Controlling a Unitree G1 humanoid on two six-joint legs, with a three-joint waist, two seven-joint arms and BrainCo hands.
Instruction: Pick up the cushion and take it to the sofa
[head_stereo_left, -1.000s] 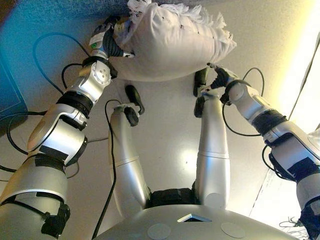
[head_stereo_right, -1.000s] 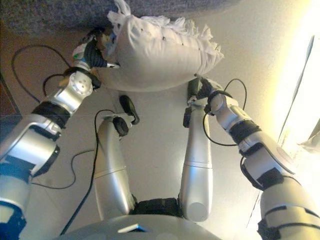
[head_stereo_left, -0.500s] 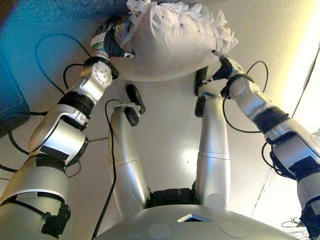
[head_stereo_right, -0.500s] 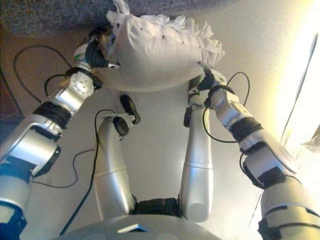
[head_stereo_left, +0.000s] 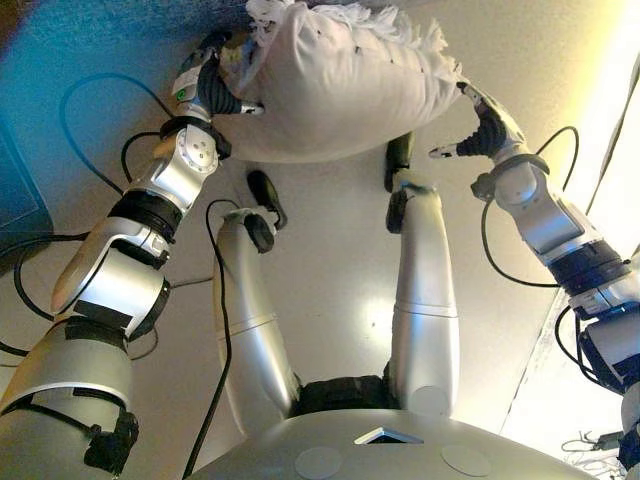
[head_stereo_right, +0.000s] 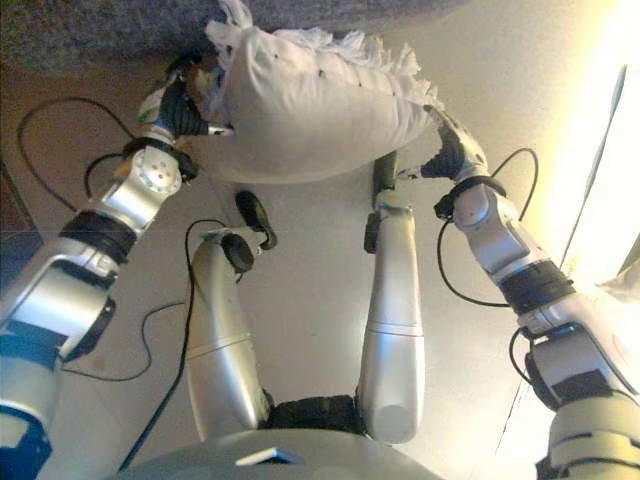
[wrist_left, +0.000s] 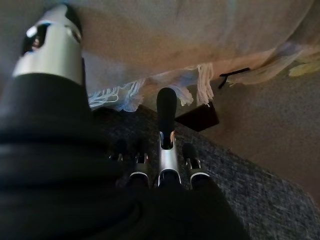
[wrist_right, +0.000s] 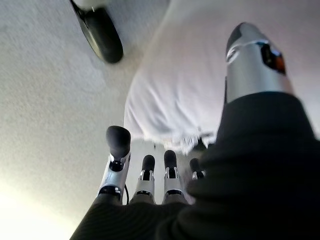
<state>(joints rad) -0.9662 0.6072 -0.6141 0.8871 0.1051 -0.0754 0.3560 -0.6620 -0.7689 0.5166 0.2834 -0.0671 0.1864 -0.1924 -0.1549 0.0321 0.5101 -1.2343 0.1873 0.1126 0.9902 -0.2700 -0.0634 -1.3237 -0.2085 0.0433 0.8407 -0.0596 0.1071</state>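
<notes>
While the cushion (head_stereo_left: 335, 85) is not yet squeezed between my two hands, I judge the lift and the carry still to come. It is a plump white pillow of soft cloth, fringed along its far edge, bulging where it is pressed. My left hand (head_stereo_left: 205, 85) braces one end with fingers spread and straight; my right hand (head_stereo_left: 480, 125) is beside the other end with relaxed, open fingers. Next I should bring my right hand in against its end so it cannot slip. A grey, nubbly surface (wrist_left: 240, 185), perhaps the sofa, lies just beyond the fringe.
</notes>
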